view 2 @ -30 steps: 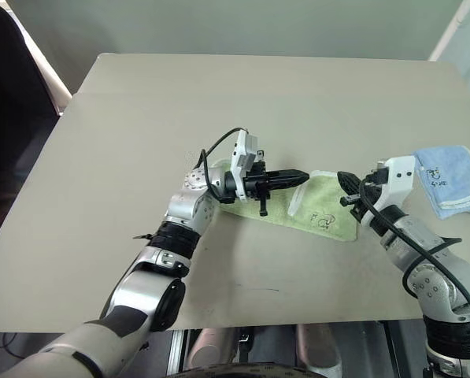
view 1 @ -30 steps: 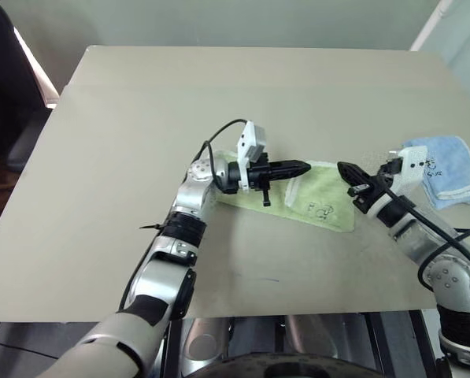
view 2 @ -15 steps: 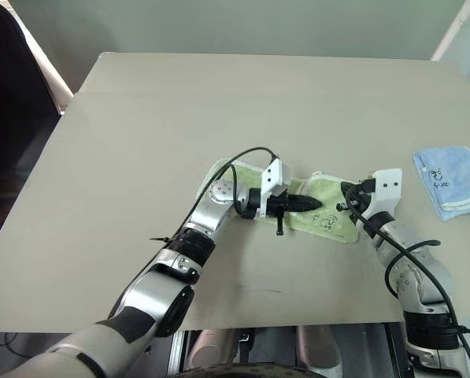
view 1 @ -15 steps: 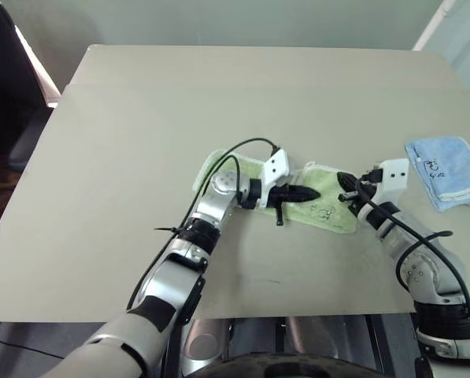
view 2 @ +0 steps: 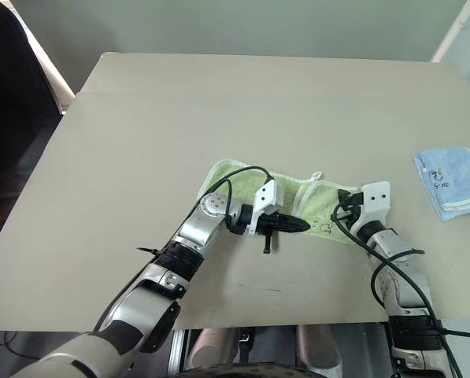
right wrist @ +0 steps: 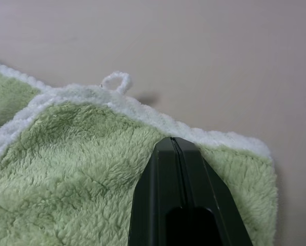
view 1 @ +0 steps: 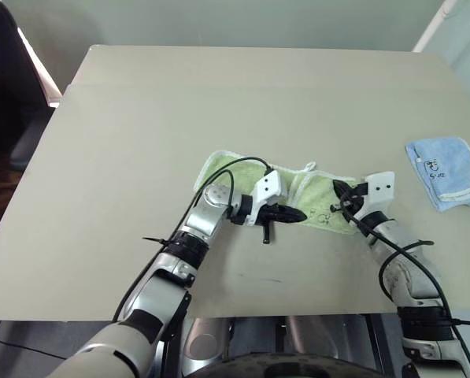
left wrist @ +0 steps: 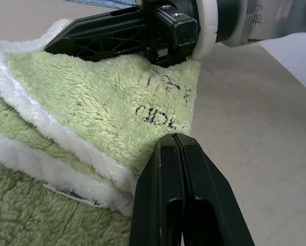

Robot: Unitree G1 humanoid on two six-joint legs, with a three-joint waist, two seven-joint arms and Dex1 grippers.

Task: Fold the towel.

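Observation:
The light green towel (view 1: 219,169) with white edging lies folded on the tan table (view 1: 219,87), its small white loop (view 1: 311,166) at the far edge. Its dark printed figure (left wrist: 158,110) is on the right-hand part. My left gripper (view 1: 299,214) is shut with nothing between its fingers and lies low along the towel's near edge, pointing right. At the towel's right end my right gripper (view 1: 335,186) is shut too, its tip resting over the cloth near the white border (right wrist: 142,110). The two grippers' tips are close together, and the left wrist view has the right gripper (left wrist: 55,47) on the towel.
A smaller light blue cloth (view 1: 447,169) lies folded near the table's right edge, apart from the towel. A dark chair (view 1: 2,79) stands beyond the table's left side. Black cables (view 1: 235,165) loop over the left arm above the towel.
Both grippers have come down from above the towel onto it, staying shut. The towel's raised fold has settled flat, and its left end now shows beyond the left arm.

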